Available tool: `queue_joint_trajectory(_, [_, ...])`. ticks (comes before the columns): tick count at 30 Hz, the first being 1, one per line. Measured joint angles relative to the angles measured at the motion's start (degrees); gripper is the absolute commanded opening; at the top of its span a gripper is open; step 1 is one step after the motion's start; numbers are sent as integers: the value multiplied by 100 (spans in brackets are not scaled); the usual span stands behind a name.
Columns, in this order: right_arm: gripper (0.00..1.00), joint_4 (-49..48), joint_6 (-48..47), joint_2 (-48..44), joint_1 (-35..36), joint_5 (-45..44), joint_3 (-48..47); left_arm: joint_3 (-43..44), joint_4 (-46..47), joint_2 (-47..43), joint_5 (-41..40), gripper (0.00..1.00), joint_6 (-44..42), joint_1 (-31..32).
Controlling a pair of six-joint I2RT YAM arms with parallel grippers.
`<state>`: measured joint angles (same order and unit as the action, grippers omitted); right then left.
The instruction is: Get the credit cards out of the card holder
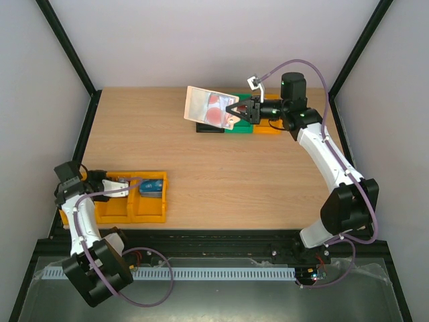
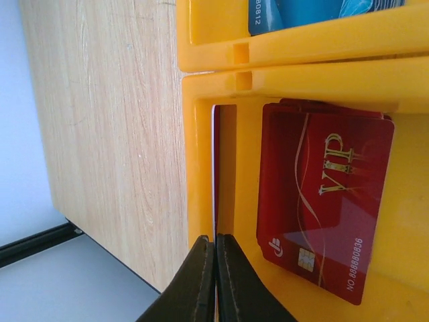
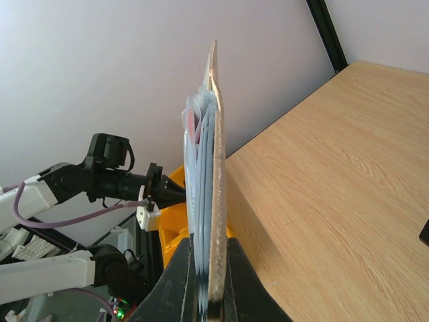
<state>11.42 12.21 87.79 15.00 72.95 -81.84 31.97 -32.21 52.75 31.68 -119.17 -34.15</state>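
Observation:
My right gripper (image 1: pixel 232 111) is shut on the open card holder (image 1: pixel 203 104) and holds it above the far table, its inside facing up with red showing in it. In the right wrist view the card holder (image 3: pixel 216 134) is edge-on between the jaws (image 3: pixel 211 236), cream outside, blue-grey layers, a red sliver at the top. My left gripper (image 1: pixel 112 179) is over the yellow bins. Its jaws (image 2: pixel 216 240) are shut on a thin card (image 2: pixel 216 168) seen edge-on. A red VIP card (image 2: pixel 322 201) lies flat in the bin beside it. No dark grey card shows.
The yellow bins (image 1: pixel 149 213) stand at the near left; their wall (image 2: pixel 198 168) runs beside my left jaws. A blue card (image 1: pixel 153 186) lies in the neighbouring compartment (image 2: pixel 268 13). Green (image 1: pixel 238 129) and orange (image 1: pixel 268 129) bins and a dark object (image 1: pixel 209 127) sit under the right gripper.

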Motion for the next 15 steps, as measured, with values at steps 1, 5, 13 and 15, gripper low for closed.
queue_joint_trajectory(1, [2, 0, 0, 0, 0, 0, 0, 13, -76, -35, 4, 2, 0, -24])
queue_joint_trajectory(5, [2, 0, 0, -2, 0, 0, 0, 35, -363, -186, -2, 2, -2, -79])
queue_joint_trajectory(13, [2, -4, -2, -81, 0, 4, 37, -92, -420, -518, -37, 2, 0, -212])
queue_joint_trajectory(15, [2, -4, -2, -81, 0, 9, 37, -219, -284, -542, -59, 2, 0, -221])
